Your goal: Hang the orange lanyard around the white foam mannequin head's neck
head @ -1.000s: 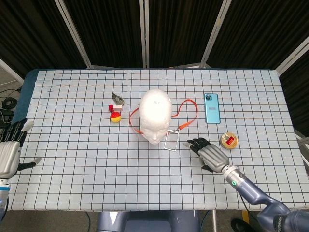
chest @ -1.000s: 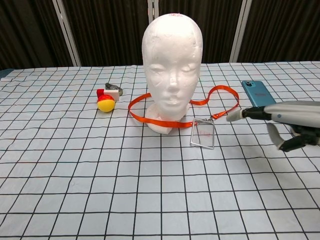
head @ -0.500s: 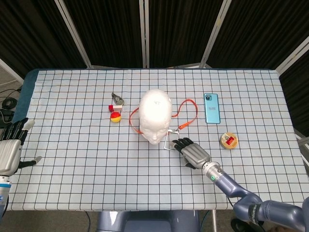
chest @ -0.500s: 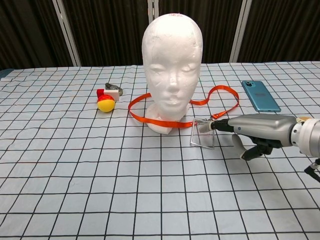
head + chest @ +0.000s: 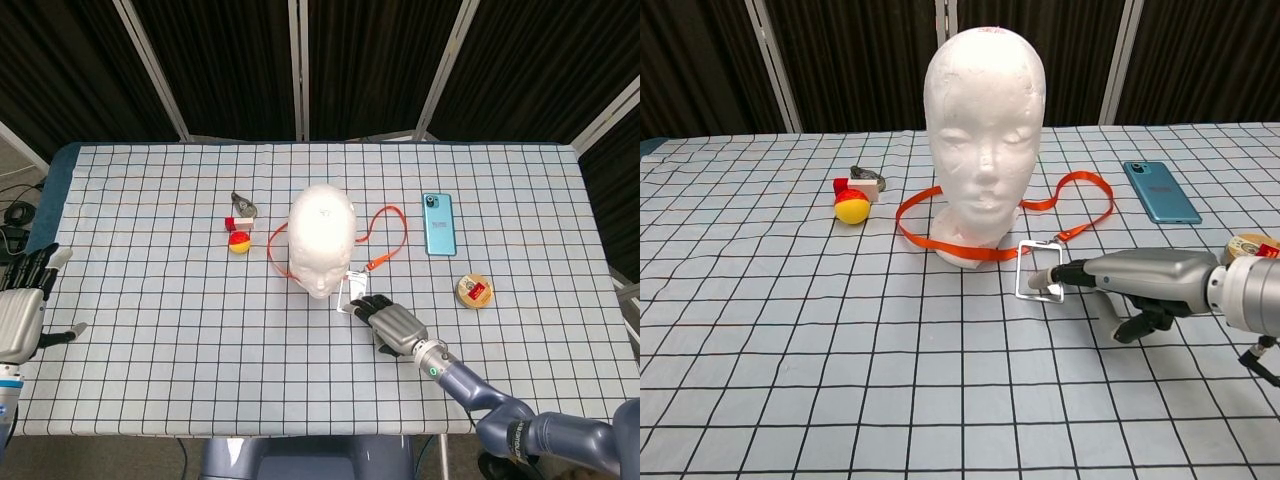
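The white foam mannequin head (image 5: pixel 322 235) (image 5: pixel 985 130) stands upright at the table's middle. The orange lanyard (image 5: pixel 392 232) (image 5: pixel 1087 186) lies flat on the checked cloth, curving round the front of the head's base and looping out to the right. Its clear badge holder (image 5: pixel 352 288) (image 5: pixel 1039 270) lies just to the right of the base. My right hand (image 5: pixel 392 322) (image 5: pixel 1145 281) reaches in low from the right, fingers stretched out, fingertips (image 5: pixel 1048 284) touching the badge holder. My left hand (image 5: pixel 22 310) hangs at the table's left edge with fingers apart, holding nothing.
A red-and-yellow ball (image 5: pixel 239 242) (image 5: pixel 850 207) and a small metal clip (image 5: pixel 243 206) lie left of the head. A teal phone (image 5: pixel 438 223) (image 5: pixel 1161 191) and a round tin (image 5: pixel 473 291) (image 5: pixel 1252 243) lie to the right.
My right hand has moved left and down to the badge holder. The badge holder has shifted slightly. The left hand has stayed put.
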You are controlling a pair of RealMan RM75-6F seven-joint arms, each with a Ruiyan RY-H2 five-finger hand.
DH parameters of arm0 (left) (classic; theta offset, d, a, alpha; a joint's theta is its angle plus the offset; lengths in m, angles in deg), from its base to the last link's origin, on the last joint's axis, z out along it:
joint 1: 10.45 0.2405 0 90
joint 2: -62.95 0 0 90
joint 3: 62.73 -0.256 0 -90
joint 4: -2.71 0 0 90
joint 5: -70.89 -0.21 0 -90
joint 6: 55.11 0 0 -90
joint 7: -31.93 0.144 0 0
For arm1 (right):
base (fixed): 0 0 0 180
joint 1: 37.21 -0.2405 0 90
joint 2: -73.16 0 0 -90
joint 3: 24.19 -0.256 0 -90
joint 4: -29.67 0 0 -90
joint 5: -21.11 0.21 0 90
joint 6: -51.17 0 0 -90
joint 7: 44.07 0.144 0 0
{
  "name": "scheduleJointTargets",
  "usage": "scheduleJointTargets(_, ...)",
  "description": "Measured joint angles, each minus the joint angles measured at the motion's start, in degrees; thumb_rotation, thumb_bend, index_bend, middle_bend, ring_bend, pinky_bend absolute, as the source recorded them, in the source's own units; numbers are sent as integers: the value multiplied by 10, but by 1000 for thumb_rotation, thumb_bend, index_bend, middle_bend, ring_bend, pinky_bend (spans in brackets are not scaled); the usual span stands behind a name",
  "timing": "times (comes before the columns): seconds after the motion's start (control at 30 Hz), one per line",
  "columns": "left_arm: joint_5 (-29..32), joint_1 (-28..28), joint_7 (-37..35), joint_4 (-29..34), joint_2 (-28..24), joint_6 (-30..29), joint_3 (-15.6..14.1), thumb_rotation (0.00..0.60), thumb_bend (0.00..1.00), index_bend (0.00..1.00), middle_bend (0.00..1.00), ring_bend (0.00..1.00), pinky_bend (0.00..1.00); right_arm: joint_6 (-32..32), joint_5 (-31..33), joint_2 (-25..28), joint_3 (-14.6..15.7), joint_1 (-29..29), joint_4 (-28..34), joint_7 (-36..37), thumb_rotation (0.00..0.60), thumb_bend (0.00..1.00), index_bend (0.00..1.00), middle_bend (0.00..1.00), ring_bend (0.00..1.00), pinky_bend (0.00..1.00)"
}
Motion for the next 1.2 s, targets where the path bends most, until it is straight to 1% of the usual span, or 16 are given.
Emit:
scheduleJointTargets(0.23, -2, 2, 0, -4, 4, 2, 4, 600, 0, 0, 0, 0, 0, 3, -9, 8, 8, -3, 16, 3, 600, 1000, 61, 108, 79, 107)
scheduleJointTargets(0.43, -6, 4, 0, -4, 5, 4, 6, 600, 0, 0, 0, 0, 0, 12, -19, 22, 19, -6, 43, 10, 600, 1000, 77, 121, 92, 114)
scheduleJointTargets(0.83, -6, 6, 0, -4, 6, 11, 10, 600, 0, 0, 0, 0, 0, 34, -46, 66, 50, -14, 107, 20, 600, 1000, 94, 136, 100, 148)
scheduleJointTargets(1.03, -9, 7, 3, -3, 6, 12, 10, 600, 0, 0, 0, 0, 0, 47, -55, 83, 63, -19, 134, 25, 600, 1000, 100, 142, 99, 149)
scheduleJointTargets(1.2, -9, 8, 3, -4, 7, 14, 11, 600, 0, 0, 0, 0, 0, 52, -75, 103, 81, -21, 160, 23, 600, 1000, 103, 144, 100, 149)
